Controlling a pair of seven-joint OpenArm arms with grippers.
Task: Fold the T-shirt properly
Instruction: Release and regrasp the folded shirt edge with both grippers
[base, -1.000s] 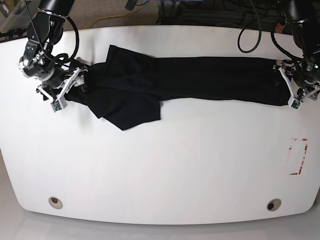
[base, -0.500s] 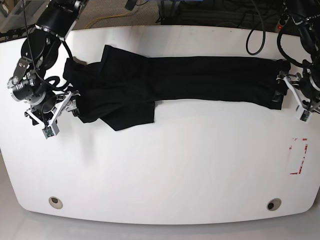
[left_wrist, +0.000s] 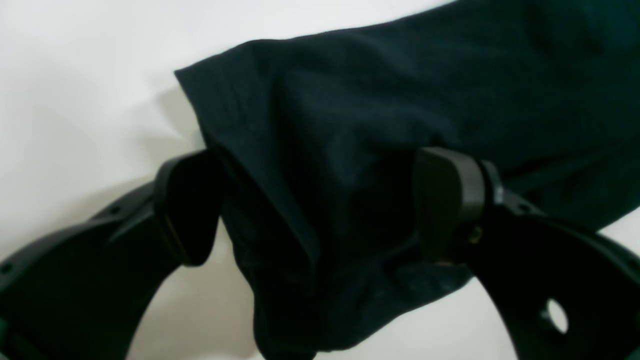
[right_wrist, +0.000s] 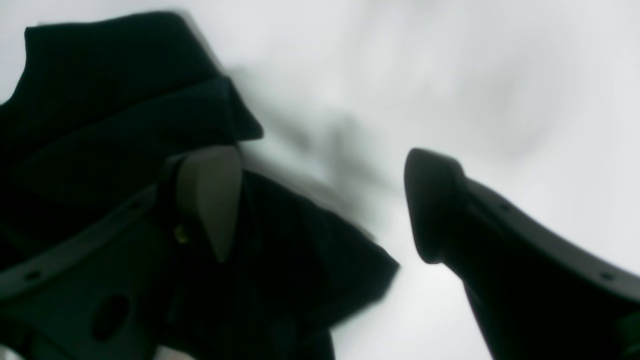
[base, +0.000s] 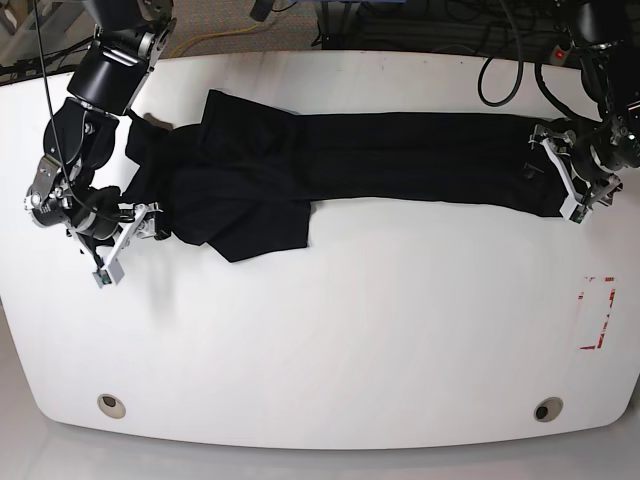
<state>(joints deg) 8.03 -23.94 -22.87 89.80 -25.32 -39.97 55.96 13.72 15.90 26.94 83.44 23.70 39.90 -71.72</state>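
T-shirt (base: 330, 160) lies on the white table (base: 330, 340), far half, stretched into a long narrow band running side to side in base view; one end bunched into loose overlapping flaps w/ a pointed lobe toward the near side, other end a neat narrow edge. Cloth plain black, no print seen. Left gripper (base: 566, 178) sits at the narrow end (base view's right side): jaws spread wide, fabric lying below them; in left wrist view (left_wrist: 320, 205) the shirt's corner and a fold show below the gap, both fingers well above the cloth, and the jaws are not pinched shut on it. Right gripper (base: 125, 240) at the bunched end, just beside the flaps: also wide apart, nothing clamped; right wrist view (right_wrist: 320, 200) shows one finger (right_wrist: 210, 195) over the black cloth and the other over bare table, white surface showing between them (view blurred, so contact w/ fabric can't be told). Both arms reach in from the far edge, cables trailing behind. Near edge of table has two round holes (base: 112, 405) (base: 547, 409), one per corner; red-marked rectangle (base: 596, 313) on the surface, well apart from the shirt, on the left gripper's side.
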